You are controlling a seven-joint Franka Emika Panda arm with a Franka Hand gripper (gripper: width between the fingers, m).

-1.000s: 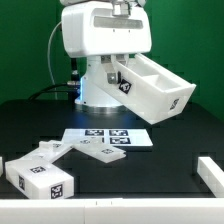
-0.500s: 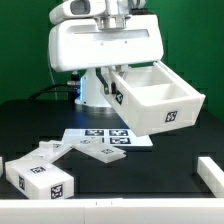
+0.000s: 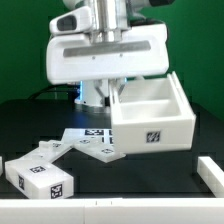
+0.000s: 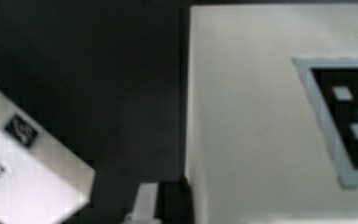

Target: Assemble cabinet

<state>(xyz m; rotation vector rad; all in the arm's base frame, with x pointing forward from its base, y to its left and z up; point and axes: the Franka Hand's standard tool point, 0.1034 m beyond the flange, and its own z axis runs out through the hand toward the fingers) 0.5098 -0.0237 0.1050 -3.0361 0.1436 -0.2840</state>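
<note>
1 white plastic open-topped cabinet box is hanging clear of the black table, beside the marker board. The 2-finger gripper is apparently pinching its wall, but the fingertips are hidden. Assembly is barely starting: a white tagged block and a flat white tagged panel are lying unjoined. A white part is cut off at the exterior view's right.
</note>
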